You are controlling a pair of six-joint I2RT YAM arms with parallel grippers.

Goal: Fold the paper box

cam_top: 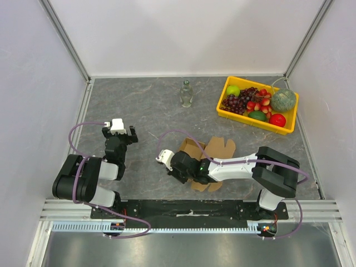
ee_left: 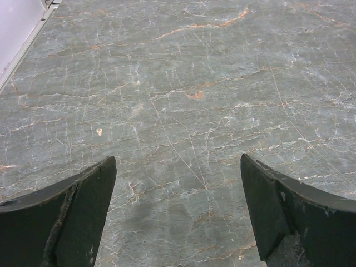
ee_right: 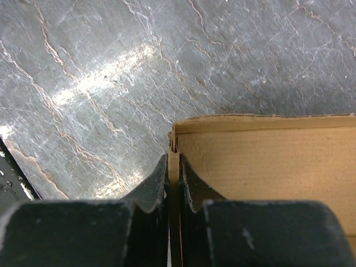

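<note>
Paper box (cam_top: 218, 148): plain brown cardboard, partly opened, lying on the desk (cam_top: 144, 111) toward the near edge, a little right of centre. Scalloped flaps fan out on the far side; one more flap shows at the near side under the right arm. The arm's white link lies across the middle of it, so the exact shape there cannot be made out.

Right wrist view: a thin cardboard panel (ee_right: 267, 161) stands on edge. Its end slots straight between the two dark fingers (ee_right: 153, 189). The inner brown face stretches off to the right, top edge level, with grey marbled desk beyond.

Right pincer (cam_top: 177, 167) (ee_right: 173, 167): pressed together on that panel edge of the paper box, pads touching the cardboard on both sides. It sits at the box's left end, the arm reaching leftward from its base.

Left pincer (cam_top: 119, 132) (ee_left: 178, 183): spread wide, nothing between the fingers, only bare veined desk surface showing in the gap. It hangs well apart from the box, off to the left, pointing away from the bases.

Farther out: a clear glass bottle (cam_top: 186, 93) upright near the back of the desk, roughly centre. A yellow tray (cam_top: 245, 118) at the far right corner, set at an angle, holding dark grapes (cam_top: 239, 102), a green apple (cam_top: 233, 90), a netted melon (cam_top: 283, 100) and a red fruit (cam_top: 277, 119). Both stand well apart from the box.
</note>
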